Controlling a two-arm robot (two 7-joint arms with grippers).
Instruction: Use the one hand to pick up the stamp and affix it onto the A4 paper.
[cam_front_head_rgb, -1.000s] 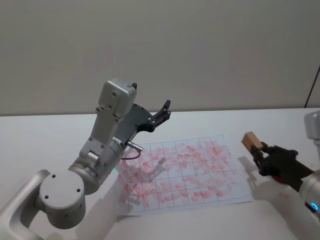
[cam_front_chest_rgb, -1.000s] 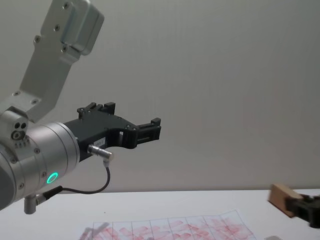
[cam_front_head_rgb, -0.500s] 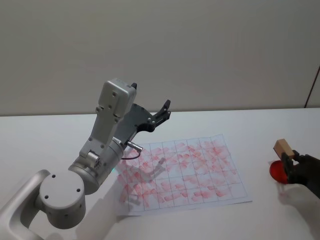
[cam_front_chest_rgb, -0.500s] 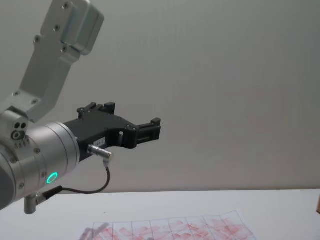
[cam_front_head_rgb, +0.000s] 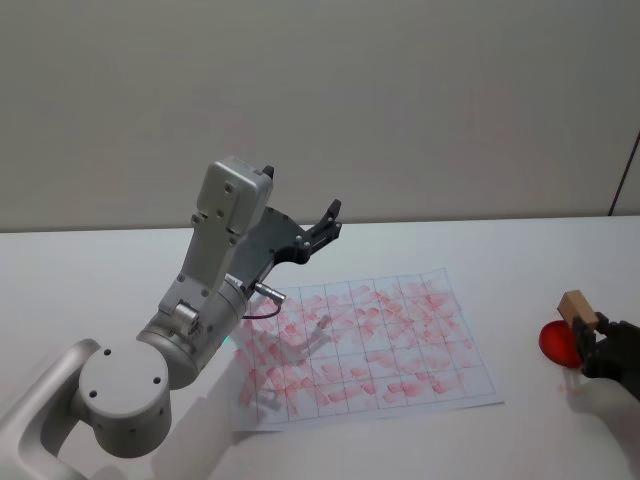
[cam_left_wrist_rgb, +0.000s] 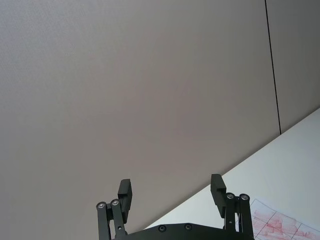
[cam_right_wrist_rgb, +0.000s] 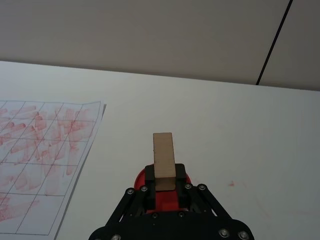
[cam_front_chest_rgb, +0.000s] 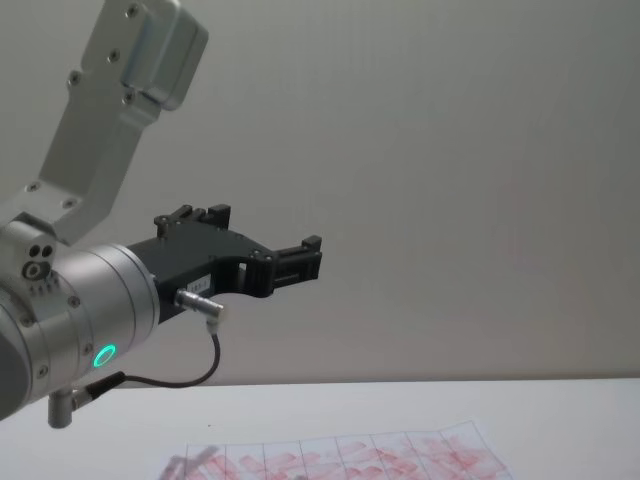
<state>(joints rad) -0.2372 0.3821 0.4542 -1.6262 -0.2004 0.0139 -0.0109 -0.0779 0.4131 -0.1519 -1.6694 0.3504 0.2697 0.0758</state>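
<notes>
The white bench (cam_front_head_rgb: 80, 270) carries the A4 paper (cam_front_head_rgb: 375, 345) at the head view's centre, its grid full of red prints. The left tool (cam_left_wrist_rgb: 170, 192) hangs parked and wide open at centre left, above the sheet. Over the last second the right tool (cam_right_wrist_rgb: 164, 184) has carried the stamp (cam_right_wrist_rgb: 163, 161) from beside the paper to the lower right edge, over the red ink pad (cam_front_head_rgb: 556, 342); probably re-inking before another print. The tool is clamped on the stamp's lower part.
</notes>
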